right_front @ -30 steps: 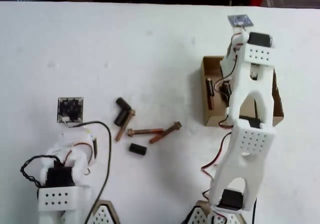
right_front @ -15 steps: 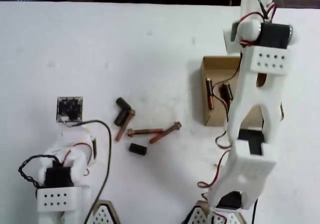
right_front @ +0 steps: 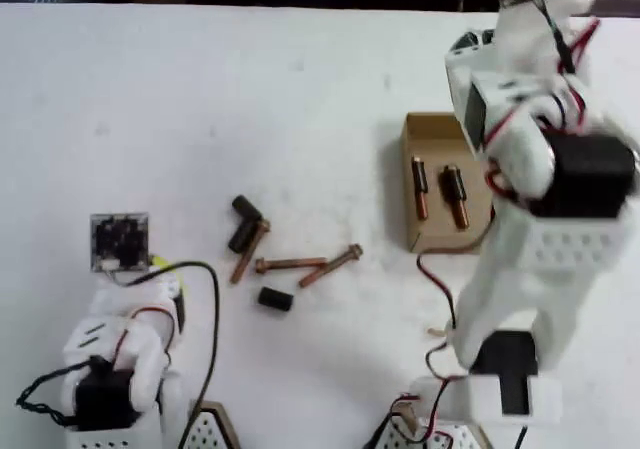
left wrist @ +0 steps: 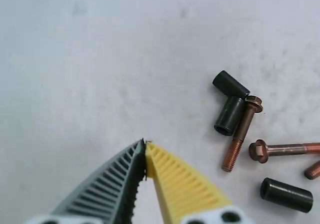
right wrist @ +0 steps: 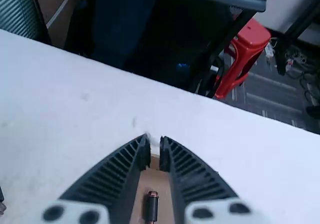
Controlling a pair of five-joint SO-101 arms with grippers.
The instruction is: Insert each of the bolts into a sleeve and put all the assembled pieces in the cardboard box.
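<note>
Left claw (left wrist: 145, 146) is pressed together and gripping nothing, low over the bench (right_front: 300, 89). The loose parts sit ahead of it and off to its right. Right claw (right wrist: 155, 143) is up high with its fingers parted by a narrow gap and nothing between them. The cardboard box (right_front: 430, 127) is directly beneath it, with one finished piece visible down past its tips.

The trouble I'd expect is in that cluster beside the left claw. One bolt (right_front: 248, 252) lies right against a sleeve (right_front: 242, 234), and that sleeve touches a second sleeve (right_front: 247, 207). A pinch on that bolt could catch the sleeve too, or nudge it and send it rolling away across the bench.

The other two bolts, (right_front: 290, 264) and (right_front: 330, 266), meet near their ends, so lifting one may drag or spin its neighbour. The third sleeve (right_front: 274, 299) lies alone, farther from the left claw, and looks the safest first grab.

Over on the right, I'd guess a careless descent could clip the box wall and shove the box.

The count:
- Three loose bolts
- Three loose sleeves
- Two assembled pieces, (right_front: 420, 187) and (right_front: 455, 195), lying side by side in the box
- One box

That makes two done and three pairs to go
</note>
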